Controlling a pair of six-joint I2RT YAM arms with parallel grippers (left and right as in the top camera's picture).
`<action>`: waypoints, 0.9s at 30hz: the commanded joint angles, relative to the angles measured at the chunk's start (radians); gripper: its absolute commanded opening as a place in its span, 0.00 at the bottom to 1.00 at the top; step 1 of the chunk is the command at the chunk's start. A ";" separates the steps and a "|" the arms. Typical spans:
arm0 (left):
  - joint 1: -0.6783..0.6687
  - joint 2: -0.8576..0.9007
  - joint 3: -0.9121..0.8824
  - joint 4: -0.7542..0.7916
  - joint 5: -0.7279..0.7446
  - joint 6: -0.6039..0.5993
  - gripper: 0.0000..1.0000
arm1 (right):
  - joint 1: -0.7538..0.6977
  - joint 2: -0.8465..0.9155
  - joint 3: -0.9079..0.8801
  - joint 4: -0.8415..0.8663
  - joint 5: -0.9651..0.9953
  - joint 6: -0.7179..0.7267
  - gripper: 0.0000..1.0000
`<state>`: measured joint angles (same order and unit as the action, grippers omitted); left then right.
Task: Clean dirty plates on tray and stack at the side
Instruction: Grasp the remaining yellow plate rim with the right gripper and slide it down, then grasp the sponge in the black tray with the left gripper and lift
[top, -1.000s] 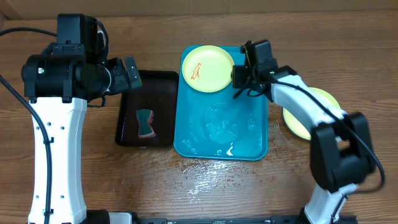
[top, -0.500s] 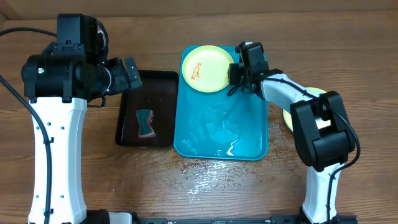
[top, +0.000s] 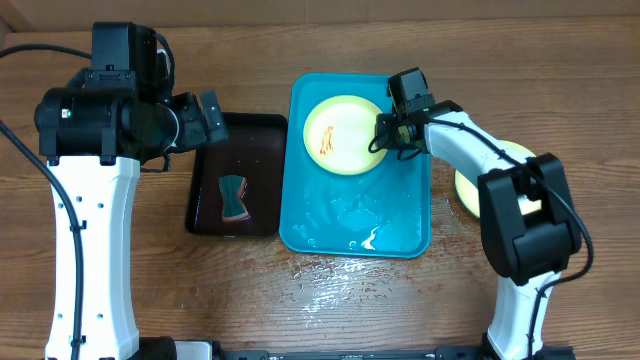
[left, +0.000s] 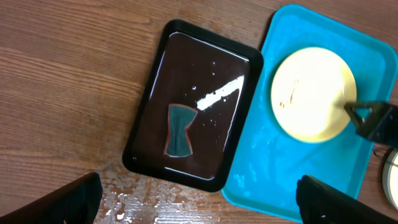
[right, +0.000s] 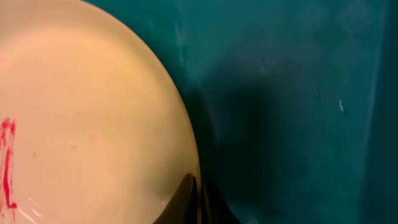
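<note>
The turquoise tray (top: 355, 215) lies wet at mid-table, a black tray (top: 260, 135) just beside its left edge; a sauce-streaked plate (top: 340, 135) sits at its far end, and the right gripper (top: 385, 137) is pinched onto its rim; a second plate (top: 475, 200) lies right of the tray; the left gripper (top: 210, 112) hangs spread wide, empty; a sponge (top: 234, 197) rests in the black tray.

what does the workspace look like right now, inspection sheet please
surface: wooden table, water splashed in front of the tray
job's things: tray wet; dirty plate on it, red-brown streak; second plate on the table right of the tray, partly behind the right arm
clutter: black tray holding a sponge
grippers: right gripper pinching the dirty plate's right rim; left gripper open above the black tray
cables: black cable by the left arm
surroundings: brown board behind the table
</note>
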<state>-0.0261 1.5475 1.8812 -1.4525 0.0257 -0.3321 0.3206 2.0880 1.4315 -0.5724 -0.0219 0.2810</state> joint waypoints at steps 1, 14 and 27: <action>-0.007 0.006 0.010 -0.002 -0.007 0.022 1.00 | -0.002 -0.147 -0.016 -0.167 0.021 0.007 0.04; -0.007 0.006 0.010 -0.002 0.018 0.013 1.00 | 0.071 -0.335 -0.170 -0.430 -0.062 0.361 0.04; -0.008 0.074 -0.131 -0.031 0.066 0.067 1.00 | 0.076 -0.404 -0.258 -0.299 -0.055 0.163 0.17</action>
<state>-0.0261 1.5707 1.8305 -1.4837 0.1051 -0.3058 0.4007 1.7542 1.1378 -0.8757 -0.0811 0.5667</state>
